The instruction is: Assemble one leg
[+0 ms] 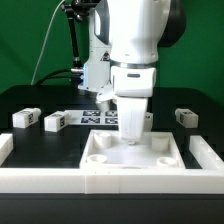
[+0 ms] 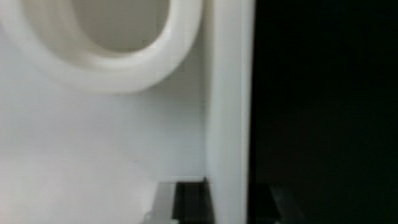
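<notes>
Your gripper (image 1: pixel 133 128) sits low on the panel (image 1: pixel 100 160), near its far edge. Its jaws are nearly closed, most likely holding something. A leg (image 1: pixel 185 116) lies loose on the table (image 1: pixel 15 100) at the exterior view's right (2 more at its left). The socket (image 2: pixel 125 55) shows in the wrist view's upper left, so keep any leg upright and centred before turning.

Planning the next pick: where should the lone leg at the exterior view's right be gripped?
Take the leg across its long sides, near mid-length, probably from straight above: it lies flat on the table with nothing touching it.
</notes>
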Robot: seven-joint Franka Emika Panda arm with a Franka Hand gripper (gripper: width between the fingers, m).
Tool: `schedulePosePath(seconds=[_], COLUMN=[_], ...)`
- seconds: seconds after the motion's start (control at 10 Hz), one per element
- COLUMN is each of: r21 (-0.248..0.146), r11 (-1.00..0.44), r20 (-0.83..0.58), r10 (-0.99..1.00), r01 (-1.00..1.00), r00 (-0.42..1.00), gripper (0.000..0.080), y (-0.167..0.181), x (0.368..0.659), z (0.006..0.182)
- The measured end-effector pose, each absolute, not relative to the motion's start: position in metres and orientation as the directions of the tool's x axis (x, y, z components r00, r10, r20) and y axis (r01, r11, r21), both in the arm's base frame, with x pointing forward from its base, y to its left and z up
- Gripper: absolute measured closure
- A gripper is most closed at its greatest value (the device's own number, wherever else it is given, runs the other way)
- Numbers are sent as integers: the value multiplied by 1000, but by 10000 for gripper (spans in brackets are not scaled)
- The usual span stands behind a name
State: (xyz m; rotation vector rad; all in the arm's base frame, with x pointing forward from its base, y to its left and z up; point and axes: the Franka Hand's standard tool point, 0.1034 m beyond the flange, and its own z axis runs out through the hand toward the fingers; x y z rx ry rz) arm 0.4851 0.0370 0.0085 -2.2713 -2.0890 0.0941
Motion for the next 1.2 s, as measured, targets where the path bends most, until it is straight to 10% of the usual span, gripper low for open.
schedulePosePath(seconds=[0.7,1.0,1.2], r21=[-88,-88,-88], r11=[-24,-25,-25], r20=[-10,-10,-10], r10=[1000,1000,1000], r01=[996,996,996], r00=[23,24,25], gripper=[735,253,168], y=[65,64,64], x=[490,490,490], z=[8,8,8])
